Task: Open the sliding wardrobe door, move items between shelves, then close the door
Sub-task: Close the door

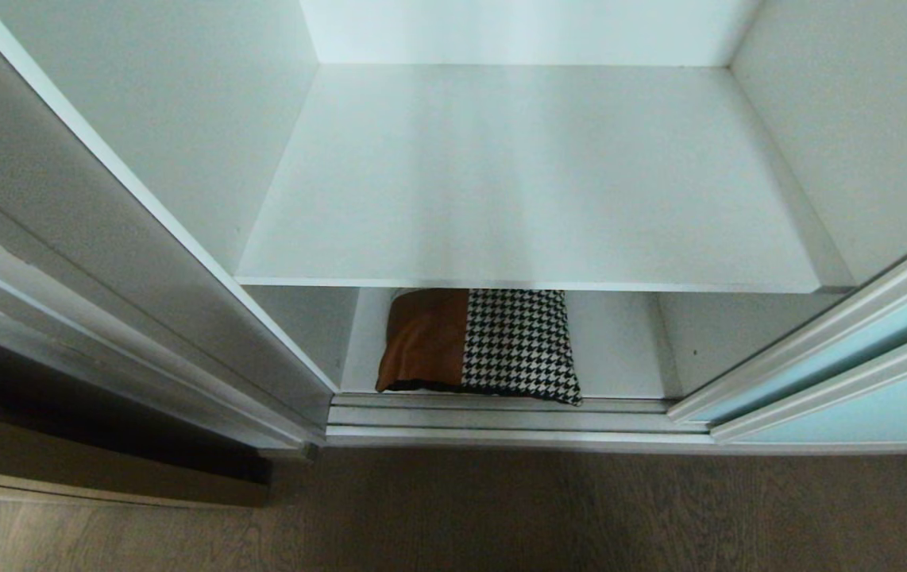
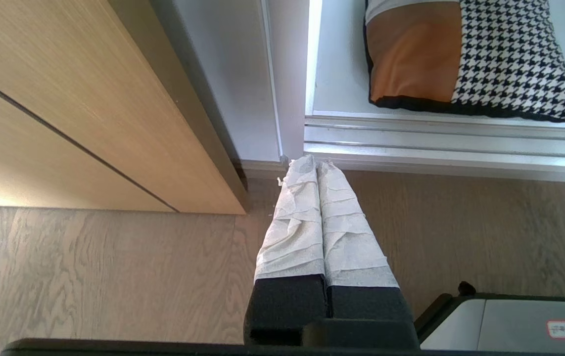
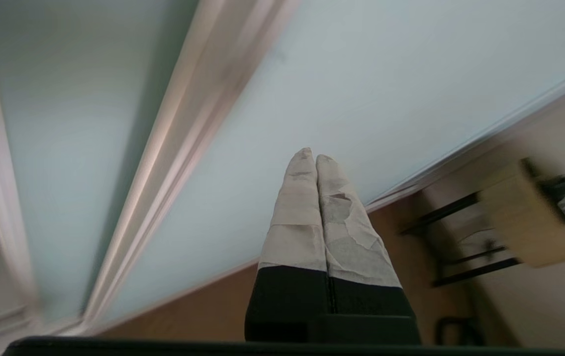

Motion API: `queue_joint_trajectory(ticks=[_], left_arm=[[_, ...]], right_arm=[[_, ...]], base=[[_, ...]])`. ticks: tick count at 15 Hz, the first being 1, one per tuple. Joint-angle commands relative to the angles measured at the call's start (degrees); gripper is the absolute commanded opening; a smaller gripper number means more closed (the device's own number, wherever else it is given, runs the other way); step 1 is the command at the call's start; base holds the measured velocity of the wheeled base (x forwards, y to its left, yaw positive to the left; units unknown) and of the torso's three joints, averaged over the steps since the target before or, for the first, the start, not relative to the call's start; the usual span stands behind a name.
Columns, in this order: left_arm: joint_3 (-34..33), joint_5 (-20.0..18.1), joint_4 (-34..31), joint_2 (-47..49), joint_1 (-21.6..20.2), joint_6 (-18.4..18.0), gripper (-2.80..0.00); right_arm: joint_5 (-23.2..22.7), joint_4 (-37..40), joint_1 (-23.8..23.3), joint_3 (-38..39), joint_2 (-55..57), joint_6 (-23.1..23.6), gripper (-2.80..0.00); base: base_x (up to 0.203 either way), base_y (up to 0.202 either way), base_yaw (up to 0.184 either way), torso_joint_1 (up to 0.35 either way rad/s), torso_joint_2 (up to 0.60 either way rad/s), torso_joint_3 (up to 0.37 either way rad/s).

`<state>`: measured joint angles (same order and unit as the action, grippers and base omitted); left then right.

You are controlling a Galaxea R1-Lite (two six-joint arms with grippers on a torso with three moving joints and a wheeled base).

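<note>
The upper shelf (image 1: 533, 183) covers the back half of the patchwork pillow (image 1: 477, 342), so only its front shows. The sliding wardrobe door (image 1: 858, 381) runs off the head view's right edge. Neither arm appears there. In the right wrist view, a wooden furniture piece (image 3: 530, 222) blurs beyond recognition.

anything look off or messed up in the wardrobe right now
Nothing stands out. The patchwork pillow lies flat on the lower shelf just behind the door track; the upper shelf is bare. The sliding wardrobe door stands open at the right, undamaged.
</note>
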<state>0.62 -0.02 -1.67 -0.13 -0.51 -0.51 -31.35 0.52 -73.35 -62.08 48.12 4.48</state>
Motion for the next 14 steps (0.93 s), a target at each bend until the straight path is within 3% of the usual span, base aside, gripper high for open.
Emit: queue_joint_trajectory(ticks=[1, 7, 10, 14], left_arm=[[-0.01, 0.02, 0.00, 0.05, -0.02, -0.02, -2.80], [-0.01, 0.02, 0.00, 0.05, -0.02, -0.02, -2.80], [-0.01, 0.02, 0.00, 0.05, -0.02, -0.02, -2.80], [-0.01, 0.02, 0.00, 0.05, -0.02, -0.02, -2.80]], right_arm=[[-3.06, 0.31, -1.51, -0.84, 2.80, -0.67, -2.80], [-9.93, 1.49, -0.28, -5.77, 8.99, -6.83, -2.80], [-10.77, 1.40, 3.17, -8.72, 11.65, -12.12, -2.80], [-10.76, 1.28, 9.52, -9.33, 12.87, -14.30, -2.80]], base=[[0.000, 0.000, 0.000, 0.000, 0.00, 0.000], [0.000, 0.000, 0.000, 0.000, 0.00, 0.000], [0.000, 0.000, 0.000, 0.000, 0.00, 0.000], [0.000, 0.000, 0.000, 0.000, 0.00, 0.000]])
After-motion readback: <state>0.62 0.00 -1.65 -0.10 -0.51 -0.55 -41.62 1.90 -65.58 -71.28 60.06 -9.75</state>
